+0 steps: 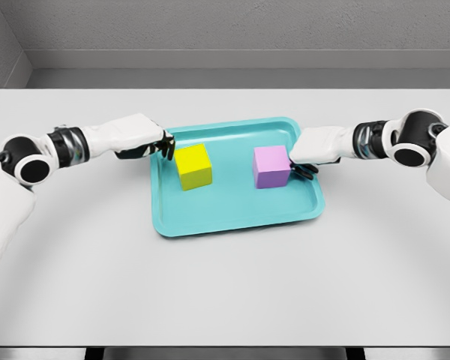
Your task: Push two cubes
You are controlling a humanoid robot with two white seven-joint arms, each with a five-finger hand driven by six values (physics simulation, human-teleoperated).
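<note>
Now | yellow cube (pixel 193 166) beside left fingers (pixel 165 145) | purple cube (pixel 271 166) beside right fingers (pixel 303 168)

A bare test room, lab-like and plainly rendered: a wide pale table (pixel 225 285) fills the floor space, plain grey walls (pixel 232 26) close in behind, nothing homely anywhere, all flat light.

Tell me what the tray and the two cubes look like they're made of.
Teal tray: looks like moulded plastic, with a smooth, faintly glossy raised rim and rounded corners. Yellow cube and purple cube: flat, uniform matte colour with no grain, perhaps plastic or painted wood. It's a simulator render, so the look leaves the materials open.
</note>
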